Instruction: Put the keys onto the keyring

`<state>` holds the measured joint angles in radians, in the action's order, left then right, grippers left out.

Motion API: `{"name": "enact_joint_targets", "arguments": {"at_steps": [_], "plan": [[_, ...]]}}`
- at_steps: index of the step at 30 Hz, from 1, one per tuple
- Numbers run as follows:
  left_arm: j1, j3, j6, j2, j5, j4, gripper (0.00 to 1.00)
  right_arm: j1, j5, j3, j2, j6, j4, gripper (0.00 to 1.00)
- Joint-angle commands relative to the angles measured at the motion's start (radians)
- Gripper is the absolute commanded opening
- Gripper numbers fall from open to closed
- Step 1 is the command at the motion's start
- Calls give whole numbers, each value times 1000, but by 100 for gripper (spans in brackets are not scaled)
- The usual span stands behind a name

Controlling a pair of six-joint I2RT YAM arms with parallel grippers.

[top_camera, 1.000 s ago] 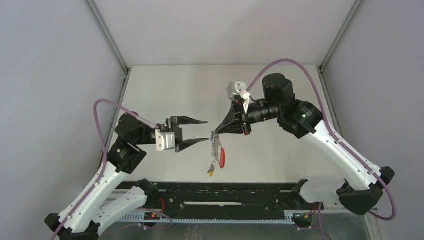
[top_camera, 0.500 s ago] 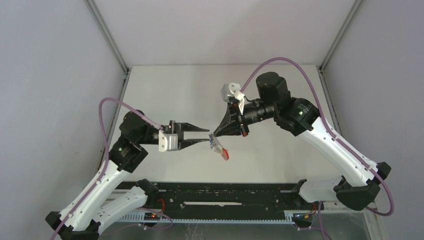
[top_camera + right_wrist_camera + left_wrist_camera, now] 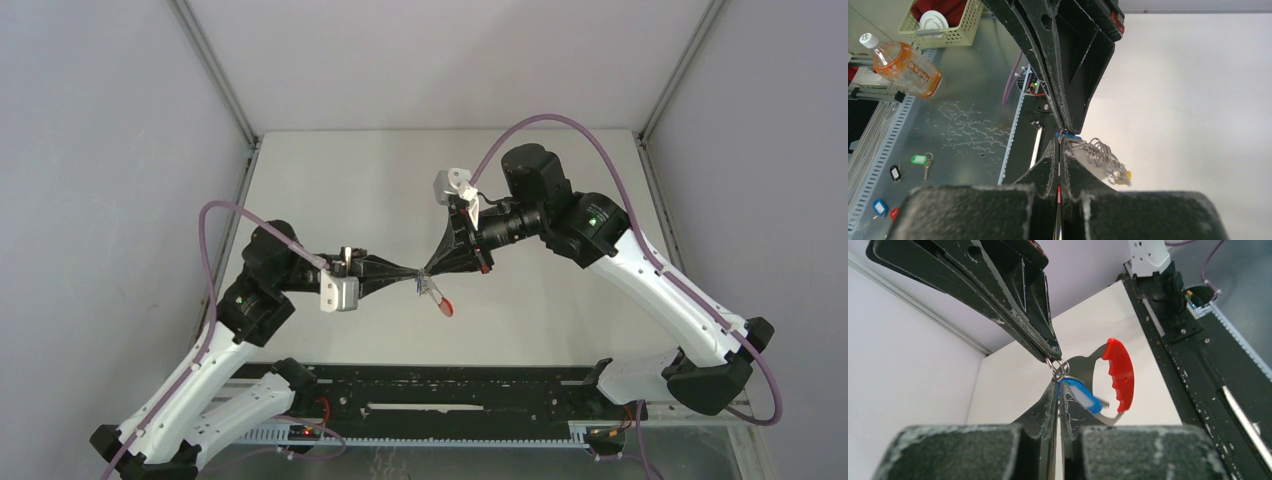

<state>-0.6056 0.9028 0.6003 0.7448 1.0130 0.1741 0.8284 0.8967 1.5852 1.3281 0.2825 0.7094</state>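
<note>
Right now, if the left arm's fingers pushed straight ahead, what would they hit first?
Past the blue key they pinch, likely the right fingers, almost tip to tip, holding the keyring; depth unclear.

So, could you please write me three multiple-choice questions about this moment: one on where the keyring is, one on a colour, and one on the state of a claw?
1. Where is the keyring?
A. lying flat on a shelf
B. in the air where the two claws meet
C. inside a basket

2. What colour is the key tag at the tips of the left claw?
A. blue
B. white
C. pink

3. In what state is the right claw?
A. wide open
B. out of view
C. shut on the keyring

Answers:
1 B: the keyring hangs from the right claw's tip above the table.
2 A: the left wrist view shows a blue tag next to the red band.
3 C: its fingers meet at the tip, and the keyring hangs from there.
</note>
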Motion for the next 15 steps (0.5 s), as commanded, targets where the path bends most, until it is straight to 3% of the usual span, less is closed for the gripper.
{"name": "enact_joint_targets", "arguments": {"at_steps": [1, 7, 10, 11, 13, 15], "plan": [[1, 8, 101, -12, -22, 43, 3, 7, -9, 33, -13, 7, -18, 0], [2, 17, 137, -11, -37, 42, 0, 11, -16, 39, -2, -1, -18, 0], [1, 22, 128, -13, -35, 44, 5, 11, -26, 36, -1, -2, -15, 0], [1, 24, 121, -15, -35, 45, 12, 11, -35, 35, -2, -1, -15, 0], [2, 27, 84, -18, -34, 43, 37, 11, -56, 34, -1, 0, -10, 0], [3, 32, 7, -18, -33, 26, 55, 12, -73, 35, 1, -2, -10, 0]]}}
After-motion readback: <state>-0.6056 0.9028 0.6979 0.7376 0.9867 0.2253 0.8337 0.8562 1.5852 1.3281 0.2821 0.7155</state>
